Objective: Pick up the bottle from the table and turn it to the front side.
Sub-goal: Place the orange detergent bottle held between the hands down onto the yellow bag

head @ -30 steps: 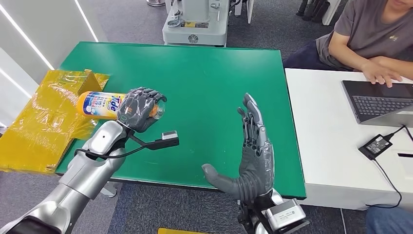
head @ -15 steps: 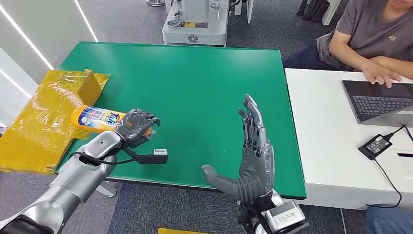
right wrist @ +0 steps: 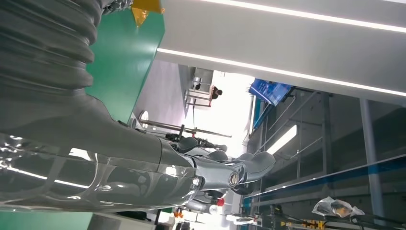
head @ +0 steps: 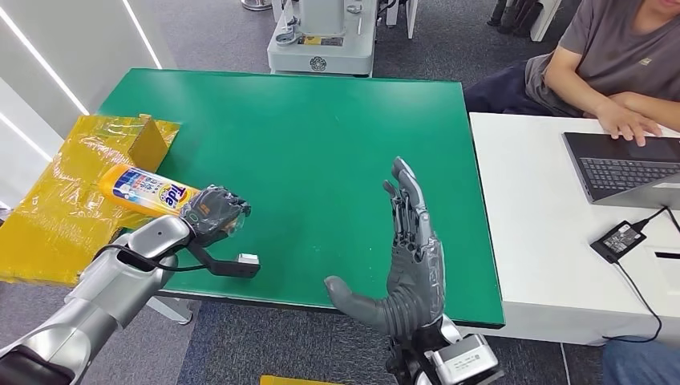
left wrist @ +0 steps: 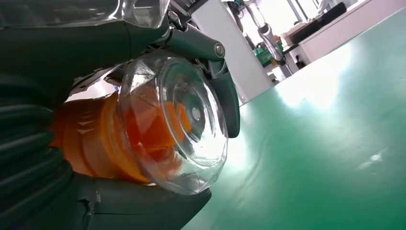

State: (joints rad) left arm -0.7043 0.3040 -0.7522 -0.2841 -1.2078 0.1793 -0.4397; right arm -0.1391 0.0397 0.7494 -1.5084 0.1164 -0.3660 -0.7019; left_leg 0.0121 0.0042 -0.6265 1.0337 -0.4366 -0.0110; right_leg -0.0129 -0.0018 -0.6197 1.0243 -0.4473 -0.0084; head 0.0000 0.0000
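Left hand (head: 212, 213) is wrapped around the cap end of the bottle (head: 144, 191), fingers closed on it. The bottle lies nearly level, body pointing out toward 10 o'clock from the hand, over the counter's (head: 321, 128) 9 o'clock edge and partly above the yellow wrapped box (head: 72, 192) just beside it. Whether it rests on anything I cannot tell; it looks carried. The blue and white label with dark blue lettering faces up toward the head camera.

Left wrist view: clear faceted cap (left wrist: 184, 120) over an orange neck (left wrist: 91, 139), with dark fingers (left wrist: 225, 100) curled over the cap rim and the thumb below. The grip sits at the cap and neck, not on the body.

Right hand (head: 409, 257) is held flat, fingers straight and apart, thumb out toward 9 o'clock, holding nothing. It stands above the counter's near edge at about 5 o'clock, well apart from the bottle.

Handling judgement: rigid plastic bottle, probably liquid-filled, so most of the weight hangs away from the grip and will lever against the fingers. The cap is smooth and slick, and a faceted cap may rotate or slip in the fingers during a turn. A hold around the labelled body near its middle would be steadier. Not fragile, but a drop from here could land off the counter edge.

A person (head: 609, 64) sits at 2 o'clock at a white desk with a laptop (head: 625, 164).
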